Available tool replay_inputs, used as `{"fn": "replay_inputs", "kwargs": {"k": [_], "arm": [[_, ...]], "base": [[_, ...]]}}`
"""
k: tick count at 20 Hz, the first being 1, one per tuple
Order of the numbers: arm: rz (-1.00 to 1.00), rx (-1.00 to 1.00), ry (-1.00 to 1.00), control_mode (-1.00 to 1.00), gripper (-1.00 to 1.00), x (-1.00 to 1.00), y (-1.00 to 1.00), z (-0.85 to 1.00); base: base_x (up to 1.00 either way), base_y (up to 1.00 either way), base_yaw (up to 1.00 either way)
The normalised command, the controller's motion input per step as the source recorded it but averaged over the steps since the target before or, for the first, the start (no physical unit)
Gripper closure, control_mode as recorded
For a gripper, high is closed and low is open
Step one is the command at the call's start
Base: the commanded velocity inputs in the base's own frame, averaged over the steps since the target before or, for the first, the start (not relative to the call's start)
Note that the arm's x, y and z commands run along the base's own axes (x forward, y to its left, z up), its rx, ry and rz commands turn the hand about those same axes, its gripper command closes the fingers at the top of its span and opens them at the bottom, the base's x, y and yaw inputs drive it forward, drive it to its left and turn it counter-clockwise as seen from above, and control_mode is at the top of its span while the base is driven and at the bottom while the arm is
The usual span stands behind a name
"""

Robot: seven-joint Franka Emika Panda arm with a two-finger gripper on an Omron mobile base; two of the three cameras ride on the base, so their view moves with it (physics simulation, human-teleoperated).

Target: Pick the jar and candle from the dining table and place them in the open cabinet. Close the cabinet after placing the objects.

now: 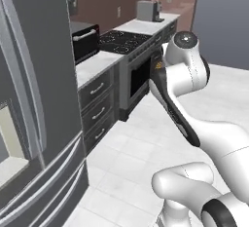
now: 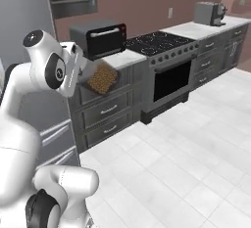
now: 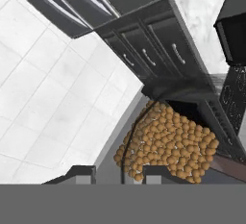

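pincer (image 3: 117,174) closed on the jar (image 3: 166,143), lower centre of hand view | jar (image 2: 102,79) held in air, centre-left of right base view, before dark drawers (image 2: 105,117) | toaster oven (image 2: 99,38) on bench (image 2: 120,58) behind | stove (image 2: 158,42) farther, upper centre

A white tiled floor (image 2: 186,163) runs along a row of dark grey drawer cabinets (image 2: 105,117) under a white marble counter (image 1: 97,63). A black toaster oven (image 2: 100,38) stands on that counter beside a black cooktop (image 2: 157,42) above a dark oven (image 2: 172,81). Farther along sits a grey coffee machine (image 2: 210,12). The wall (image 2: 142,4) is reddish-brown. A steel refrigerator (image 1: 34,123) stands at the near end.
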Motion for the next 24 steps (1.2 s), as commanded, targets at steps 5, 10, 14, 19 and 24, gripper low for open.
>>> {"fn": "replay_inputs", "kwargs": {"k": [5,10,14,19,24], "arm": [[0.00,0.00,0.00,1.00,1.00,0.00,0.00,0.00],[0.00,0.00,0.00,1.00,1.00,0.00,0.00,0.00],[0.00,0.00,0.00,1.00,1.00,0.00,0.00,0.00],[0.00,0.00,0.00,1.00,1.00,0.00,0.00,0.00],[0.00,0.00,0.00,1.00,1.00,0.00,0.00,0.00]], "base": [[1.00,-0.27,-0.17],[1.00,-0.41,-0.11],[1.00,-0.32,-0.05],[1.00,-0.29,0.00],[1.00,-0.35,0.00]]}}
